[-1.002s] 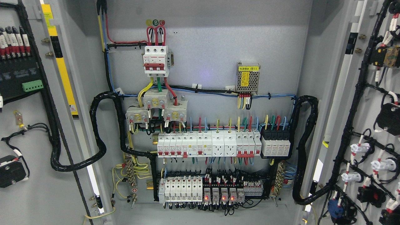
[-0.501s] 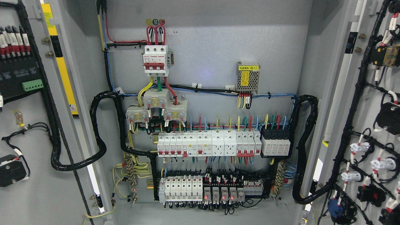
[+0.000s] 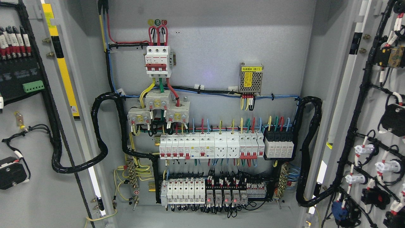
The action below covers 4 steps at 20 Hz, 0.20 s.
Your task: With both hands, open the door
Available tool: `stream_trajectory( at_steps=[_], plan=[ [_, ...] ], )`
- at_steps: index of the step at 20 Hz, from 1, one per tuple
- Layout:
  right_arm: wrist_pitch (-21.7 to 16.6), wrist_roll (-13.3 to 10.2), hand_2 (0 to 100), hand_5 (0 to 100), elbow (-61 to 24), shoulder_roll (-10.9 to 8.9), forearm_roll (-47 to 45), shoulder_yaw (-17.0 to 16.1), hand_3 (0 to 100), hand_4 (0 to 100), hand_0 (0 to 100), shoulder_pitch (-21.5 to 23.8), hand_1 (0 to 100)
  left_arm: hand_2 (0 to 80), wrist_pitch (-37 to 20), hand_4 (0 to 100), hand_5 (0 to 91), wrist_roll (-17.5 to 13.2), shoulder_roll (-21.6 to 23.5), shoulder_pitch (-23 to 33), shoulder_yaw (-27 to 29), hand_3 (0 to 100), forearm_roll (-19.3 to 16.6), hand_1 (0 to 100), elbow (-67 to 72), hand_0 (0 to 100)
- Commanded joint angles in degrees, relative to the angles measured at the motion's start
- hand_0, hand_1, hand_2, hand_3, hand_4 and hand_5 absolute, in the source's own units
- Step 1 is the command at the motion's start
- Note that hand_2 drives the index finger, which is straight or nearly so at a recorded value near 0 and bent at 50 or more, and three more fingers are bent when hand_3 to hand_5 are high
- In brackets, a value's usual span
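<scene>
Since the earlier frames almost nothing has moved beyond a slight settling of the view, and both doors stand swung wide: the left door [image 3: 28,133] at the picture's left edge, the right door [image 3: 376,126] at its right, their inner faces of smooth grey painted sheet metal laced with ribbed black cable conduit. Neither robot hand is in view, so the state of the fingers cannot be told. The opening looks done; any remaining push should meet bare panel, clear of the wiring and the glossy white breaker row [image 3: 210,145].

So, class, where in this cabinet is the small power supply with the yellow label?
In the head view, the power supply sits right of centre on the back panel, above the blue cable run and right of the three-pole breaker.
</scene>
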Motion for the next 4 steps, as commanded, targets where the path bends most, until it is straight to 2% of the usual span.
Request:
stream_trajectory(
  at_steps=[1, 4],
  plan=[
    [1.41, -0.98, 4, 0, 9.27, 1.63, 2.34, 0.43, 0, 0, 0, -1.58, 50, 0.0, 0.80, 0, 0.0, 0.20, -0.93, -0.36, -6.95, 0, -0.04, 56, 9.48, 12],
    [1.59, -0.98, 4, 0, 9.35, 1.81, 2.43, 0.51, 0, 0, 0, -1.67, 50, 0.0, 1.68, 0, 0.0, 2.39, -0.76, -0.71, -7.12, 0, -0.04, 56, 9.48, 12]
  ],
)
